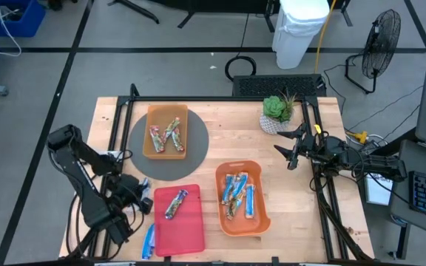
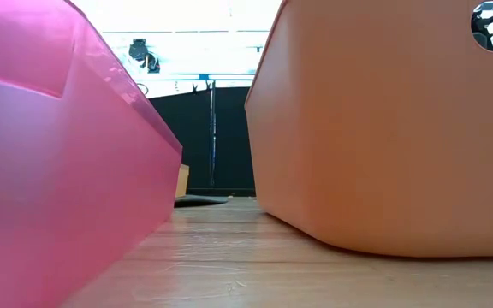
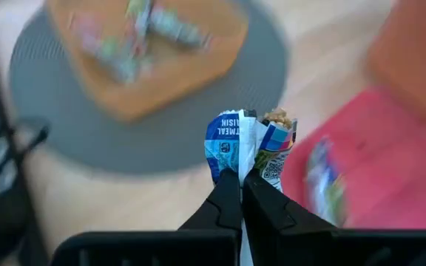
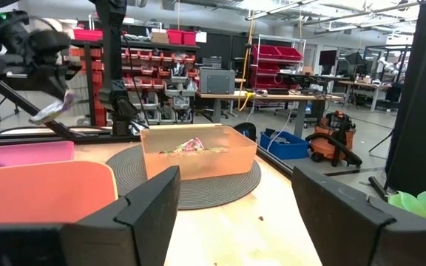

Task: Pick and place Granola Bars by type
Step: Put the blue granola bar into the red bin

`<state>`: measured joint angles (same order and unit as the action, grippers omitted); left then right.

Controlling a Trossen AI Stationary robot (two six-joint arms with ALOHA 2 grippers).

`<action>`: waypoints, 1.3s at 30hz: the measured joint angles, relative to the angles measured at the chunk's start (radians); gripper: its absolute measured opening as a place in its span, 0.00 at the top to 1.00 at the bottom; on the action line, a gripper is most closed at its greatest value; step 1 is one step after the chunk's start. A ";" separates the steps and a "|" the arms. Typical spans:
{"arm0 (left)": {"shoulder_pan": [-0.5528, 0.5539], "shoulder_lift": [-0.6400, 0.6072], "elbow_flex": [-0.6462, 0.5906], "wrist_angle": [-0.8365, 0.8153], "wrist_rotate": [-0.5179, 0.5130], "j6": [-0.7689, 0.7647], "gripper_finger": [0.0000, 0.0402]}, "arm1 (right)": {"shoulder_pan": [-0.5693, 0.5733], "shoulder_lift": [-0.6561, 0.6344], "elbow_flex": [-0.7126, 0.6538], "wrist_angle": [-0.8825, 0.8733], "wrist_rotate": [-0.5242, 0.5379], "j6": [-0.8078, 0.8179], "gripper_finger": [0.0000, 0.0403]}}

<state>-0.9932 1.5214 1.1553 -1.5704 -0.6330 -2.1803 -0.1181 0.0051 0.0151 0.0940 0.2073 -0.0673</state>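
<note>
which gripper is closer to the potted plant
Right. The right gripper hovers open just beside the potted plant, while the left gripper, shut on a blue bar, is across the table by the red tray.

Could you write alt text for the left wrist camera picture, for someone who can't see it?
The left gripper pinches a blue-wrapped granola bar between shut fingers. Blurred behind lie an orange tray on a grey round mat and a red tray.
</note>
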 joint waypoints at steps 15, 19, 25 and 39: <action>0.273 -0.018 0.000 0.326 -0.333 0.628 0.99 | 0.000 0.000 0.000 0.000 0.000 0.000 0.38; 0.352 -0.018 0.000 0.467 -0.321 0.831 0.99 | 0.000 0.000 0.000 0.000 0.000 0.000 0.38; 0.442 -0.018 0.000 0.745 -0.220 1.115 0.99 | 0.000 0.000 0.000 0.000 0.000 0.000 0.38; 0.489 -0.002 -0.078 1.648 0.119 1.941 0.99 | 0.000 0.000 0.000 0.000 0.000 0.000 0.38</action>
<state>-0.5042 1.5192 1.0774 0.0777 -0.5141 -0.2395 -0.1181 0.0050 0.0151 0.0940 0.2073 -0.0671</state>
